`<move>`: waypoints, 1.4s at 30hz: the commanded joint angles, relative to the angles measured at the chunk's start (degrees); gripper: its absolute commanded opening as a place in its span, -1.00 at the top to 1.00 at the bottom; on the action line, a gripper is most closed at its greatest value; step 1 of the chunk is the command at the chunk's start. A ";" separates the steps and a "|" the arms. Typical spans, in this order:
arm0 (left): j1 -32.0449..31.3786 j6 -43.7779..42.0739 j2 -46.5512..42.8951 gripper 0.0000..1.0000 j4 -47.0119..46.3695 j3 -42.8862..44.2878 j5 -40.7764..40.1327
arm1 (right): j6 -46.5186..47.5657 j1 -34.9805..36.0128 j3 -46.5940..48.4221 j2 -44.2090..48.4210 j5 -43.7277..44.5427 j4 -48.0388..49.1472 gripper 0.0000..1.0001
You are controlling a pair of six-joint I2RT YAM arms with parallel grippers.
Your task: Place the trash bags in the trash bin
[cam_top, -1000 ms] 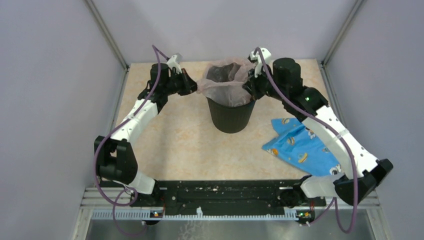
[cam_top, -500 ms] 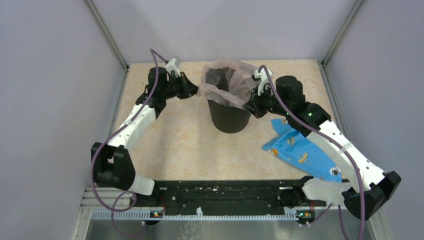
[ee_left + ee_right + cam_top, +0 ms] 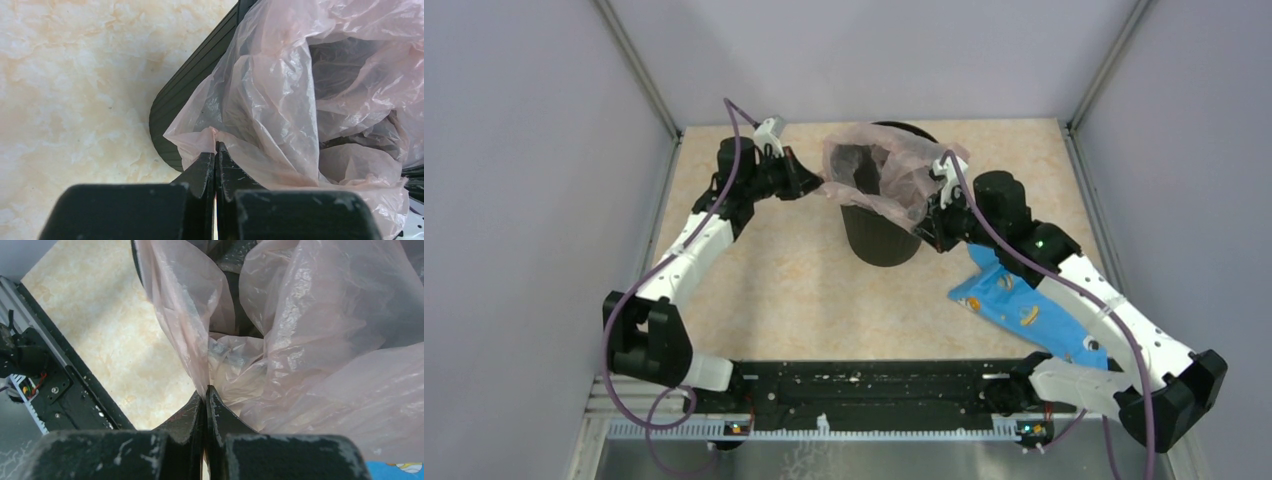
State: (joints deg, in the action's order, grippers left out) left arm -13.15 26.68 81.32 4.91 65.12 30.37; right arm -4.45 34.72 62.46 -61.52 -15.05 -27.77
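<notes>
A round black trash bin stands on the table at the back centre, seen too as the ribbed trash bin wall. A translucent pale-pink trash bag hangs open over its mouth, stretched between both arms. My left gripper is shut on the bag's left edge, the film pinched at the fingertips in the left wrist view, left gripper, trash bag. My right gripper is shut on the bag's near right edge, about level with the bin's rim; right gripper, trash bag.
A blue printed cloth lies on the table right of the bin, partly under my right arm. Grey walls close the left, back and right. The black base rail runs along the near edge.
My right gripper has come down and toward the near side with its edge of the bag, pulling the film over the bin's right rim. The left gripper has shifted slightly.
</notes>
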 commanded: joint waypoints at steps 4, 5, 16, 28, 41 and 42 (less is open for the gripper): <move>1.05 -2.25 -5.61 1.00 -3.71 -1.19 -2.29 | -0.21 0.69 -1.77 0.22 5.05 0.16 1.00; 1.22 -2.17 -6.20 1.00 -4.31 -1.38 -2.50 | -0.29 0.70 -1.84 -0.06 5.89 0.03 1.00; 1.98 -1.72 -10.04 1.00 -8.39 -1.50 -2.11 | -1.00 0.70 -3.36 -1.79 12.39 -0.48 1.00; 1.98 -2.59 -18.71 1.00 -13.76 -7.99 4.03 | -2.18 0.68 -4.51 -2.52 15.44 0.14 1.00; 1.98 -2.07 -16.60 1.00 -10.30 -17.97 -0.20 | -3.81 0.68 -3.78 -2.99 18.26 0.14 1.00; 1.98 -1.76 -15.28 1.00 -10.36 -17.70 0.27 | -3.86 0.65 -3.63 -2.99 18.53 0.03 1.00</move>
State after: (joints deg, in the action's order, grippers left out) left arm -11.73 25.36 62.67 -2.76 47.92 32.67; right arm -7.62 35.14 58.48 -64.14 0.62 -26.35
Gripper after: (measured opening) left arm 0.006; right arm 0.004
